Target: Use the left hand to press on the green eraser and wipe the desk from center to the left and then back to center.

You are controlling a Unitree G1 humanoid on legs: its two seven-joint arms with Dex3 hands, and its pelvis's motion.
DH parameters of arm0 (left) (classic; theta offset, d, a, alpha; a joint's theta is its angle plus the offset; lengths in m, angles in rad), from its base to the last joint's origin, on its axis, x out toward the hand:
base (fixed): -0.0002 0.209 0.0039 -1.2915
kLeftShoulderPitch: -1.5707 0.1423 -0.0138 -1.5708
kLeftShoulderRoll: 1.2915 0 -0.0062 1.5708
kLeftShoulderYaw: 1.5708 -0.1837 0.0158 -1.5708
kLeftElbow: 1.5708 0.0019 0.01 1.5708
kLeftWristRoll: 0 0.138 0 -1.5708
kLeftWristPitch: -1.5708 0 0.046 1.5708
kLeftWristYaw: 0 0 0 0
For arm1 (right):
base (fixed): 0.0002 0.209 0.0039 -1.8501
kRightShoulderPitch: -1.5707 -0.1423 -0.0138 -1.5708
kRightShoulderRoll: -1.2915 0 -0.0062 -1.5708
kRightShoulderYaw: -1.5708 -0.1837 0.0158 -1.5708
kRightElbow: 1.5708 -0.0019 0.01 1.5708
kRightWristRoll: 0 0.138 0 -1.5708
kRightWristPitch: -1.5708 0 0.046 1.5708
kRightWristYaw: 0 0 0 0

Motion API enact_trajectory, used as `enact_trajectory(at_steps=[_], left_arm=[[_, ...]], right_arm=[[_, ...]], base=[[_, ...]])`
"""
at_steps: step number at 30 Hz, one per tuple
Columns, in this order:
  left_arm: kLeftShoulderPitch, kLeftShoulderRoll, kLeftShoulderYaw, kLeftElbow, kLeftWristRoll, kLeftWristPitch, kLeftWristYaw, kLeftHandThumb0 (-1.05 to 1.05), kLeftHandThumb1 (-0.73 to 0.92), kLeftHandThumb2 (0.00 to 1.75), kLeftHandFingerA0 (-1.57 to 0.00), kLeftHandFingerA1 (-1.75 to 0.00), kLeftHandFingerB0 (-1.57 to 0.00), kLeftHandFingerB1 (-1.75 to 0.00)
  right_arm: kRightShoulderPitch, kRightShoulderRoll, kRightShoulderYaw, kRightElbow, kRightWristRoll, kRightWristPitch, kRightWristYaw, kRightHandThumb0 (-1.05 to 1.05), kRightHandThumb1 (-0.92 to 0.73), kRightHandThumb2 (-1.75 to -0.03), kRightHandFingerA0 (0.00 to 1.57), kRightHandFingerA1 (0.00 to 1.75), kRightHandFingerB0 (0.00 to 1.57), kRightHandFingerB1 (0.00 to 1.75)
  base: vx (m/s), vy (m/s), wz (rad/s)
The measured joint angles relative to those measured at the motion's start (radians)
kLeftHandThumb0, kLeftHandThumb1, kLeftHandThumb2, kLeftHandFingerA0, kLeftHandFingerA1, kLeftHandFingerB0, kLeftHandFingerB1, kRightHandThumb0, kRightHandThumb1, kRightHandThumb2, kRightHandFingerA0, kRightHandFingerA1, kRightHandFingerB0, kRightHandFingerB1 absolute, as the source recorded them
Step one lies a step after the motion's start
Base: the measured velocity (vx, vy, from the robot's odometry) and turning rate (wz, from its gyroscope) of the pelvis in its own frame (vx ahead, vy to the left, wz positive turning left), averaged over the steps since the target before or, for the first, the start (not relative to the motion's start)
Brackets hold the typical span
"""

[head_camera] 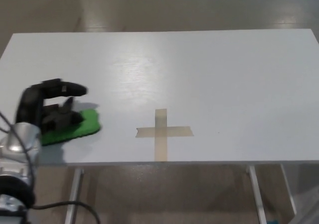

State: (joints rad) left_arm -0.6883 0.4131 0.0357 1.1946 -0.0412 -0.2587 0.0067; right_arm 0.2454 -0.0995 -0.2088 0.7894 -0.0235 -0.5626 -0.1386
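Observation:
The green eraser [79, 126] lies flat on the white desk [199, 74] near its front left edge, well to the left of the tape cross. My left hand [50, 109] rests on top of it, black fingers curled down and pressing on its left part. The silver forearm [20, 149] comes up from the lower left corner. The eraser's left side is hidden under the hand. My right hand does not show.
A cross of tan tape [162, 131] marks the desk's front centre. The desk's front edge runs just below the eraser and the cross. Desk legs [74, 189] and a brown floor show beneath.

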Motion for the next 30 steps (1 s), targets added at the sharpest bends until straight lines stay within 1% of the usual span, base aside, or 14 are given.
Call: enact_trajectory(at_steps=[4, 5, 9, 16, 17, 18, 27, 30], left_arm=[[0.018, 0.044, 0.023, 0.009, -0.008, -0.003, -0.013, -0.19, 0.85, 0.64, -0.90, -0.94, -0.86, -0.76], [0.020, 0.050, 0.026, 0.011, -0.009, -0.003, -0.015, -0.17, 0.85, 0.65, -0.89, -0.93, -0.84, -0.79], [0.022, 0.076, 0.038, 0.016, -0.014, -0.002, -0.024, -0.14, 0.85, 0.65, -0.88, -0.91, -0.83, -0.77], [0.020, 0.074, 0.034, 0.016, -0.014, -0.001, -0.025, -0.11, 0.85, 0.65, -0.88, -0.92, -0.84, -0.74], [0.019, 0.070, 0.033, 0.016, -0.014, -0.002, -0.025, -0.11, 0.85, 0.65, -0.88, -0.92, -0.84, -0.74], [0.018, 0.065, 0.033, 0.016, -0.014, -0.002, -0.025, -0.13, 0.83, 0.65, -0.91, -0.89, -0.88, -0.69], [-0.007, 0.006, -0.026, 0.008, 0.011, -0.003, 0.007, -0.15, 0.83, 0.64, -0.91, -0.90, -0.89, -0.70], [-0.008, -0.038, -0.050, -0.004, 0.024, -0.013, 0.015, -0.16, 0.83, 0.64, -0.93, -0.90, -0.91, -0.70]], right_arm=[[-0.001, 0.000, -0.001, 0.000, 0.001, 0.000, 0.000, -0.17, -0.67, -0.59, 0.82, 0.57, 0.58, 0.48], [-0.001, 0.000, -0.001, 0.000, 0.002, 0.000, 0.000, -0.17, -0.66, -0.59, 0.82, 0.57, 0.59, 0.48], [-0.003, 0.000, -0.005, 0.004, 0.004, 0.000, 0.000, -0.16, -0.66, -0.59, 0.83, 0.57, 0.60, 0.49], [-0.006, 0.003, -0.009, 0.010, 0.006, 0.000, 0.000, -0.16, -0.66, -0.59, 0.82, 0.57, 0.60, 0.49], [-0.006, 0.004, -0.010, 0.010, 0.008, 0.000, 0.000, -0.16, -0.66, -0.59, 0.82, 0.57, 0.60, 0.49], [-0.005, 0.005, -0.010, 0.010, 0.009, 0.000, 0.001, -0.16, -0.65, -0.59, 0.82, 0.57, 0.60, 0.49], [-0.003, 0.005, -0.009, 0.007, 0.014, 0.000, 0.008, -0.17, -0.65, -0.59, 0.82, 0.57, 0.60, 0.49], [-0.002, 0.002, -0.006, 0.002, 0.013, 0.001, 0.008, -0.15, -0.66, -0.59, 0.82, 0.57, 0.61, 0.50]], base=[[0.00, 0.000, 0.00], [0.00, 0.000, 0.00], [0.00, 0.000, 0.00], [0.00, 0.000, 0.00], [0.00, 0.000, 0.00], [0.00, 0.000, 0.00], [0.00, 0.000, 0.02], [0.00, 0.000, 0.00]])
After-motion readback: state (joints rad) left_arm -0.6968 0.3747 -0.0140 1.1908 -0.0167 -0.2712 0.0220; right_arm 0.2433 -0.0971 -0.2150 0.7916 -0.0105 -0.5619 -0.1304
